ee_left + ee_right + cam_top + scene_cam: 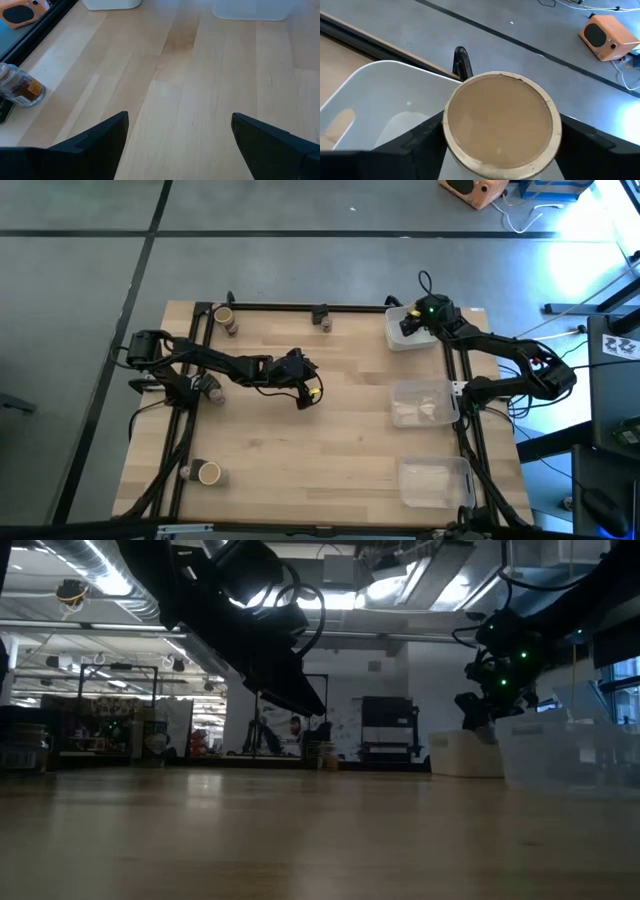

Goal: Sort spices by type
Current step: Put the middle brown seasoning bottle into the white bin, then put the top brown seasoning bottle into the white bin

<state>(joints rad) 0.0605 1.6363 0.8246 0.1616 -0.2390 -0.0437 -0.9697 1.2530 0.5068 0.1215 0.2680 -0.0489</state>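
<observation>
Right wrist view: a tan-topped jar (498, 121) stands upright between the right hand (495, 145)'s fingers, directly over the white tray (380, 95).
The jaws look parted around it, whether gripping I cannot tell. The left hand (305, 385) hangs wide open and empty mid-counter (330, 440), nearer the remaining jars along the counter's left side.

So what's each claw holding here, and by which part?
Right claw has a tan-topped jar between its fingers, by the sides below the lid, over the white tray. Left claw holds nothing.
</observation>
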